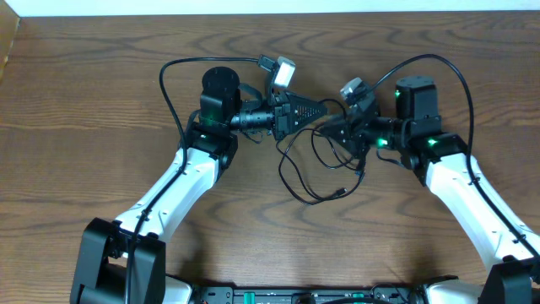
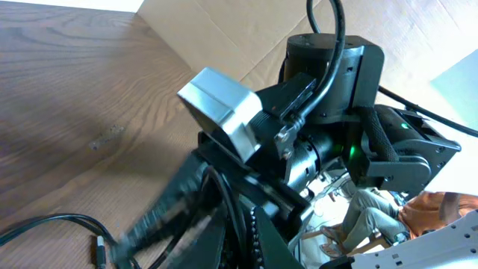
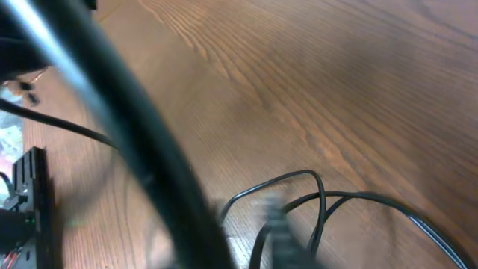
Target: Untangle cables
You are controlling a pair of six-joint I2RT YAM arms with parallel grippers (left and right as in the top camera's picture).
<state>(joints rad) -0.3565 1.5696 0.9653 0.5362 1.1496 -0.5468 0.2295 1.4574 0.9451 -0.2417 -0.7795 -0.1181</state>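
The wooden surface (image 1: 101, 101) carries all items. Left tool (image 1: 323, 110) and right tool (image 1: 327, 131): both clenched, tips close together; a grip on a cord cannot be confirmed. The cables (image 1: 316, 200) lie looped beneath them.

1. Work surface: wooden table (image 1: 84, 127), dark brown with strong wavy grain. It fills nearly the whole overhead view.
2. Far side: a narrow white strip (image 1: 253, 7) runs along the top of the overhead view, beyond the table. Wall or floor, cannot tell.
3. Upper-left corner, overhead: a tan cardboard edge (image 1: 7, 42) lies against the table's side.
4. Left wrist view: creased brown cardboard sheets (image 2: 224, 30) stand past the table's far edge.
5. Same view, lower right: a seated person (image 2: 366, 217) in light trousers, face out of frame. Orange cloth (image 2: 441, 205) shows near the right edge.
6. Light: soft and even, with a pale sheen on the tabletop and diffuse shadows.
7. Right wrist view: blurred grain, dim clutter past the table's left edge, too blurred to name.
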